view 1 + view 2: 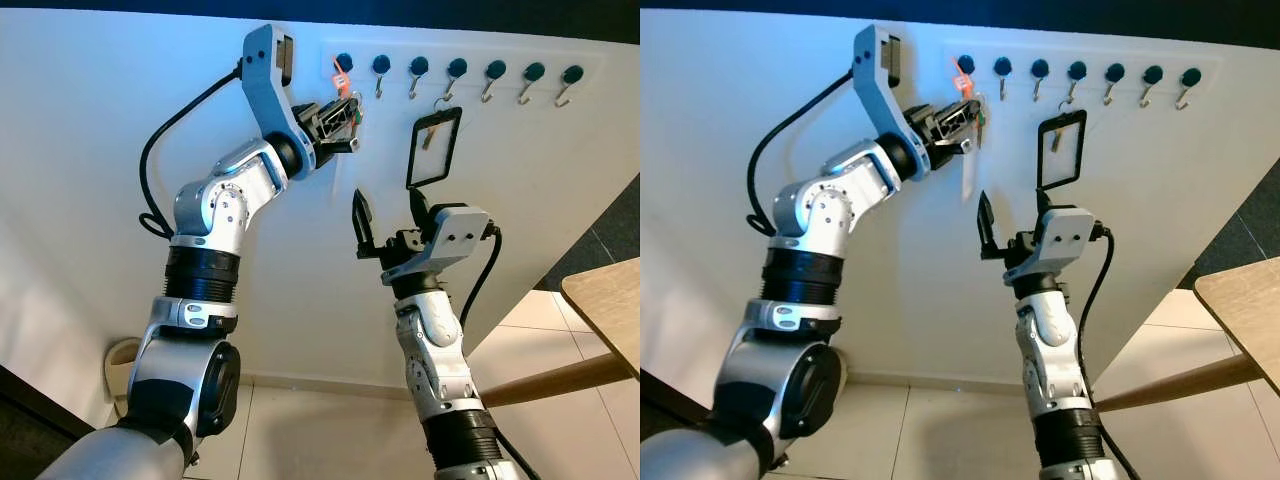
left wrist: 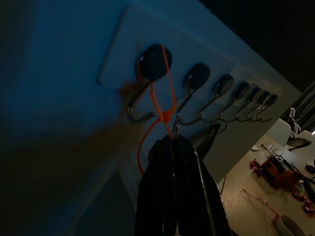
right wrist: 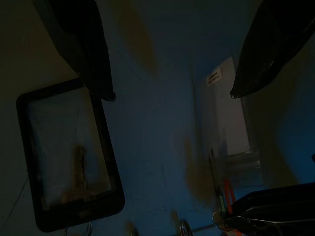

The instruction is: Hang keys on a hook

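I am working the left gripper (image 1: 345,118) up at the hook rail (image 1: 600,62) on the white wall (image 1: 90,130), and the step in hand, as I judge it, is seating the orange loop (image 2: 162,98) of the keys (image 1: 353,105) over the first hook (image 2: 142,105), the one at the rail's left end. The left fingers (image 2: 162,196) are pinched together on the key ring just beneath that hook, so the keys are sitting right at the fingertips and hanging close against the wall below the rail. In the left wrist view the orange cord is running from the fingertips up around the hook's dark knob, but I cannot tell whether it is resting in the crook or only draped across the front.

To do this well I am thinking the loop has to go slack over the hook tip before I let go, so a small lift and a nudge toward the wall, then a slow lowering, looks safest. Releasing too soon could drop the keys.

The right gripper (image 1: 385,222) is hovering lower, below the rail's middle hooks, its fingers spread and holding nothing, just beneath a black-framed tag (image 1: 435,148) that is hanging from a hook further along the rail.
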Available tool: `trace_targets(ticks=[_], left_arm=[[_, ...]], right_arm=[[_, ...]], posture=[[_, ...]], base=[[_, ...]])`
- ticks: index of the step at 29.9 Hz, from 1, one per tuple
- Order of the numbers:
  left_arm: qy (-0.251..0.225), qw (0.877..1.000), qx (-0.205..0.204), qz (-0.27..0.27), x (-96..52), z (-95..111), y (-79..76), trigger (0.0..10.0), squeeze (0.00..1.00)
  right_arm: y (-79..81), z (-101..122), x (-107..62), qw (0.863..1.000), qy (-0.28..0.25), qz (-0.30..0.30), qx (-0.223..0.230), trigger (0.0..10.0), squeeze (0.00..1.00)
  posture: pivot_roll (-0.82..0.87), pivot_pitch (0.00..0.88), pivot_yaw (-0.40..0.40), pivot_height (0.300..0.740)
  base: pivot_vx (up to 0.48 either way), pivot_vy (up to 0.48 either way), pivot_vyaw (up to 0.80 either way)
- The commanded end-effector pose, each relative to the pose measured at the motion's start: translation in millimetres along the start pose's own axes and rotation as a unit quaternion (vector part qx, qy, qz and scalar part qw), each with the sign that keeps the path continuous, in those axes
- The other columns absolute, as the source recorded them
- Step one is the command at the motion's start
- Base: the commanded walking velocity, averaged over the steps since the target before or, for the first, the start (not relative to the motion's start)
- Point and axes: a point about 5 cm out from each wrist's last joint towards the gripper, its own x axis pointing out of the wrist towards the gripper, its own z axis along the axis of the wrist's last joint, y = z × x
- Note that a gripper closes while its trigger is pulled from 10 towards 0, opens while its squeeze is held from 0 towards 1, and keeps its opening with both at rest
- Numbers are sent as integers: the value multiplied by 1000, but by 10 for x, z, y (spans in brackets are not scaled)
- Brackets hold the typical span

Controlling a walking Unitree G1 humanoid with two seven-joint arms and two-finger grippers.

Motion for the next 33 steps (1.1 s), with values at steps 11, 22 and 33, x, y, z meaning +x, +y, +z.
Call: trace_targets(ticks=[11, 22, 33], left_arm=[[-23, 1000, -11, -12, 19, 82, -44, 10000, 0], [-23, 1000, -13, -7, 19, 77, -26, 10000, 0], [-23, 999, -25, 9, 31, 75, 32, 10000, 0]], right_arm=[[-8, 40, 11, 1000, -6, 0, 1, 10000, 0], [-8, 39, 17, 1000, -6, 0, 1, 10000, 0], [-9, 38, 12, 1000, -5, -1, 1, 10000, 0]], posture=[[9, 104, -13, 740], [8, 106, -13, 740], [7, 109, -11, 740]], base=[[0, 0, 0], [0, 0, 0], [0, 0, 0]])
